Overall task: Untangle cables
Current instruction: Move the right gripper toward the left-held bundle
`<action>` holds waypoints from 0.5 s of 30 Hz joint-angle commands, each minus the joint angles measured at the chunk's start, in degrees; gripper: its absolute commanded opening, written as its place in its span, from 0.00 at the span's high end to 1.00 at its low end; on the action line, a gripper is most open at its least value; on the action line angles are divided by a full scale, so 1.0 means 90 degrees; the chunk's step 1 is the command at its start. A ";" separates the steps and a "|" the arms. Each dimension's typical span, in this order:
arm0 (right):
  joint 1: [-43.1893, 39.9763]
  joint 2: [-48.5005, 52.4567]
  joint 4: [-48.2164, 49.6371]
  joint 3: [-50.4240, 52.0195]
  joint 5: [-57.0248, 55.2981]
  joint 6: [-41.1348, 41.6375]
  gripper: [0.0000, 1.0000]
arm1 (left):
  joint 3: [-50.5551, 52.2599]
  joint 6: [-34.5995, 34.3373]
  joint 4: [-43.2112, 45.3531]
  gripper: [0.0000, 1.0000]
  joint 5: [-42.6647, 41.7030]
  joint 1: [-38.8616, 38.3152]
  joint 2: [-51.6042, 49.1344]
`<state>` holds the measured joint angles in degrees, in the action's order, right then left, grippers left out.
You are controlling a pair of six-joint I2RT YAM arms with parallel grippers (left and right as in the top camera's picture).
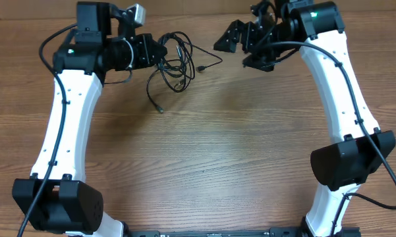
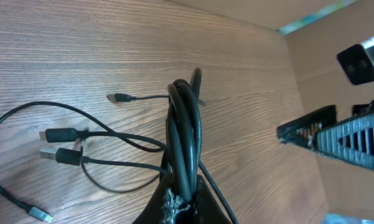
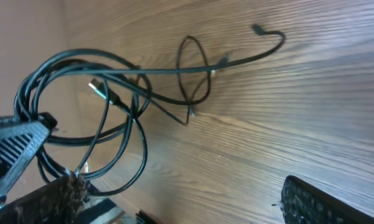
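Left claw [image 1: 161,52]: clamped shut on the cables [image 1: 176,62]. The wrist view shows several loops [image 2: 185,124] pinched between its fingers [image 2: 162,208] and lifted off the wood.

Right claw [image 1: 234,52]: jaws spread wide, holding nothing, just beside the bundle at its 3 o'clock.

The bundle hangs in the air at about 11 o'clock, between the two claws, and is a loose tangle of thin black loops. One loose end [image 1: 160,108] trails to 7 o'clock of the bundle and hangs above the wood. A second end [image 1: 219,59] runs out toward 3 o'clock, stopping near the right claw. In the left wrist view, two plugs [image 2: 56,144] hang side by side above the table at 9 o'clock.
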<state>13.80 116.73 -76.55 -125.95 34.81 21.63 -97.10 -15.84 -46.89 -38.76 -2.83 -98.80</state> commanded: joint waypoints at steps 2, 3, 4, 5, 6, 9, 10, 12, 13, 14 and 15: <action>0.0396 -0.0109 0.0306 -0.0085 0.0170 -0.0049 0.00 | -0.0049 0.0187 0.0034 0.96 -0.0804 0.0282 -0.0056; 0.0449 -0.0109 0.0338 -0.0085 0.0172 -0.0046 0.00 | -0.0049 0.0187 0.0041 0.96 -0.0918 0.0318 -0.0056; 0.0491 -0.0109 0.0359 -0.0085 0.0172 -0.0015 0.00 | -0.0049 0.0189 0.0049 0.96 -0.1035 0.0352 -0.0056; 0.0532 -0.0109 0.0386 -0.0085 0.0170 0.0075 0.00 | -0.0049 0.0187 0.0046 0.96 -0.1066 0.0384 -0.0056; 0.0573 -0.0107 0.0425 -0.0085 0.0199 0.0146 0.00 | -0.0049 0.0187 0.0044 0.96 -0.1093 0.0425 -0.0056; 0.0634 -0.0104 0.0561 -0.0085 0.0488 0.0143 0.00 | -0.0049 0.0189 0.0046 0.96 -0.1287 0.0517 -0.0056; 0.0648 -0.0104 0.0600 -0.0085 0.0563 0.0155 0.00 | -0.0049 0.0192 0.0053 0.96 -0.1384 0.0539 -0.0056; 0.0675 -0.0104 0.0636 -0.0085 0.0605 0.0330 0.01 | -0.0049 0.0223 0.0080 0.96 -0.1576 0.0576 -0.0056; 0.0687 -0.0104 0.0646 -0.0085 0.0641 0.0432 0.01 | -0.0049 0.0272 0.0107 0.96 -0.1671 0.0588 -0.0056; 0.0709 -0.0104 0.0658 -0.0085 0.0731 0.0430 0.02 | -0.0049 0.0287 0.0148 0.96 -0.1751 0.0595 -0.0056; 0.0719 -0.0104 0.0670 -0.0085 0.0794 0.0430 0.01 | -0.0049 0.0287 0.0187 0.96 -0.1812 0.0612 -0.0056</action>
<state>19.66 116.73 -71.11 -125.95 39.18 24.12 -97.10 -15.25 -46.28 -49.65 2.13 -98.80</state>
